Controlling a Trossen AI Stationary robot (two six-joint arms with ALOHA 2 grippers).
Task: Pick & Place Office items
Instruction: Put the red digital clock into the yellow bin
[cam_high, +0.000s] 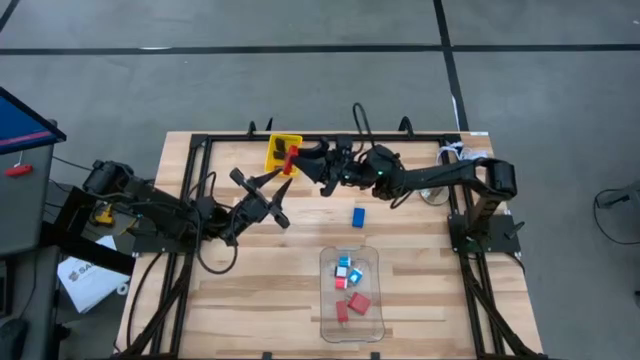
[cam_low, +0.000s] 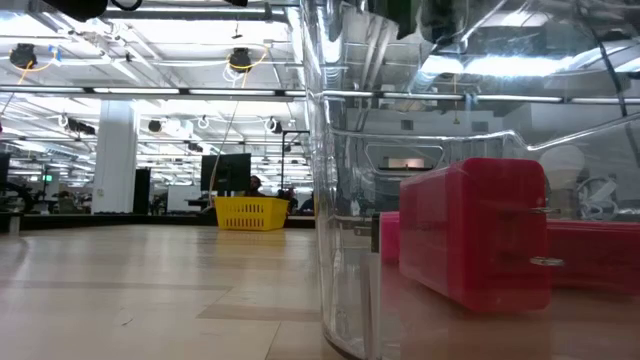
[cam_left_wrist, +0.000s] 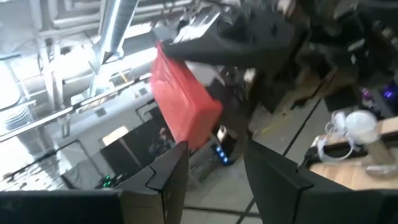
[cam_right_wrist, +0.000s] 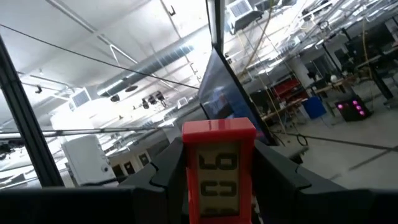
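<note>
A red block (cam_high: 291, 160) hangs in the air by the near edge of the yellow tray (cam_high: 283, 150) at the table's far side, with my right gripper (cam_high: 302, 160) shut on it. In the right wrist view the block (cam_right_wrist: 217, 168) shows a pale label face. My left gripper (cam_high: 278, 200) stands open just near-left of it, holding nothing; its wrist view looks at the red block (cam_left_wrist: 183, 99). A blue block (cam_high: 358, 215) lies flat on the wood. Red, blue and white-and-cyan pieces lie in the clear bin (cam_high: 327, 300). My right gripper pinches the red block between its two fingers, one on each of two opposite sides (cam_right_wrist: 186, 180). The fingers come from the table's right, about level and tipped slightly up. The block sticks out past the fingertips, lifted clear of table and tray.
A white round object with a coiled cable (cam_high: 450, 155) sits at the far right corner. Dark frame rails (cam_high: 195, 150) run along the table's edges. In the low view the bin wall (cam_low: 340, 200) stands close, with a red block (cam_low: 475, 230) inside. Bare wood lies at the near left.
</note>
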